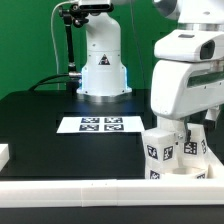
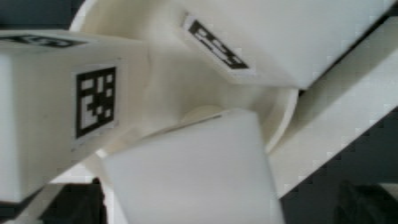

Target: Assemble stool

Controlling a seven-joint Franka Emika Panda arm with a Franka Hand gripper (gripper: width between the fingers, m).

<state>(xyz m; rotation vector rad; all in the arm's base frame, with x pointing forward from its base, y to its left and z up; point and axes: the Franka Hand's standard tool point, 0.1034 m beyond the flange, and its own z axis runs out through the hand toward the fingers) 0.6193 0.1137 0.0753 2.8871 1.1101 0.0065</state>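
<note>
The gripper (image 1: pixel 180 128) sits low at the exterior view's right, jaws at full spread and holding nothing as far as the views show; fingertips are partly hidden behind the stool parts. Directly below and in front stand the stool legs (image 1: pixel 158 152), short white blocks w/ black-and-white tags, clustered near the white border rail (image 1: pixel 100 186); the seat disc can't be made out for certain. In the wrist view one leg (image 2: pixel 63 95) fills the near field, plain white end facing the camera, w/ one finger (image 2: pixel 187 170) just beside it. The marker board (image 1: pixel 101 124) lies flat mid-table, well apart from the cluster. Judged step: approach to grasp a leg. To do it well: centre the block between the jaws, keep the wrist square to its flat faces, avoid nudging neighbouring legs, close only once both pads flank the block evenly.
</note>
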